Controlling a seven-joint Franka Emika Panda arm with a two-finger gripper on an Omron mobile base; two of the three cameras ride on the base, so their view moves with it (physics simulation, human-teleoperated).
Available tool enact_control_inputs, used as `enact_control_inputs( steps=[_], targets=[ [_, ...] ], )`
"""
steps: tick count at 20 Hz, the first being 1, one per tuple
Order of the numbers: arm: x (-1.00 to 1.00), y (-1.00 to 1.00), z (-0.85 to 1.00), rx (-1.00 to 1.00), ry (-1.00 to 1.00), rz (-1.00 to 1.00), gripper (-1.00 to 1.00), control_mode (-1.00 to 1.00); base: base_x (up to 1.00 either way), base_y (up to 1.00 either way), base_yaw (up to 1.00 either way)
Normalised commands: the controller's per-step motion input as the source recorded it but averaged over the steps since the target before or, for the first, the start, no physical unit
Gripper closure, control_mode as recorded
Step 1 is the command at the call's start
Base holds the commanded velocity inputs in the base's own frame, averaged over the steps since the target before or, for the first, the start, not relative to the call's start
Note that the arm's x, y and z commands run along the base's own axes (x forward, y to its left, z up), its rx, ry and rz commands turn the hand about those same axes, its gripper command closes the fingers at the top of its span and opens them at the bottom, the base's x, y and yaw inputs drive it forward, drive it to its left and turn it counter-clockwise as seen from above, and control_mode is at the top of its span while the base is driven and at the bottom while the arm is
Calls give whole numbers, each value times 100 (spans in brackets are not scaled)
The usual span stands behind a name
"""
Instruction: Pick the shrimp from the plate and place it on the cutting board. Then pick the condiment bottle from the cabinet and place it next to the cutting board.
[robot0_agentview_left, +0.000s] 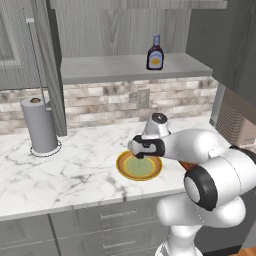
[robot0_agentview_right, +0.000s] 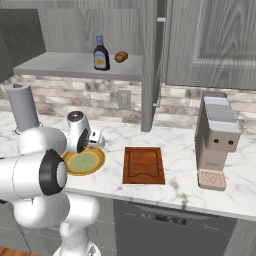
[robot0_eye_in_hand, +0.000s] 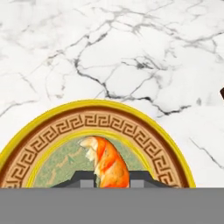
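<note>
At the bottom centre of the hand view, the gripper (robot0_eye_in_hand: 112, 178) pinches the shrimp (robot0_eye_in_hand: 108, 162) just above the plate (robot0_eye_in_hand: 100, 120). The shrimp looks light, soft and slippery, so a gentle hold across its thick middle seems best.

Illumination is even and diffuse across all three views, with no identifiable single source. The marble counter (robot0_agentview_left: 75, 165) renders bright, near white in the hand view, without blown-out glare. No clear shadows lie beneath the plate (robot0_agentview_left: 125, 172) at centre frame or under the cabinet (robot0_agentview_left: 125, 67) shelf in the upper half. Rendering is sharp; slight pixel softness at object edges. No edge distortion or motion blur observed.
</note>
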Motion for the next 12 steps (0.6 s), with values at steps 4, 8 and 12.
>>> enact_control_inputs(
  steps=[4,8,12],
  targets=[
    [-4,-16,31,0,0,-1,100,-100,0,0,0],
    [-7,-15,24,0,0,-2,100,-100,0,0,0],
    [-7,-12,11,0,0,-4,100,-100,0,0,0]
  ],
)
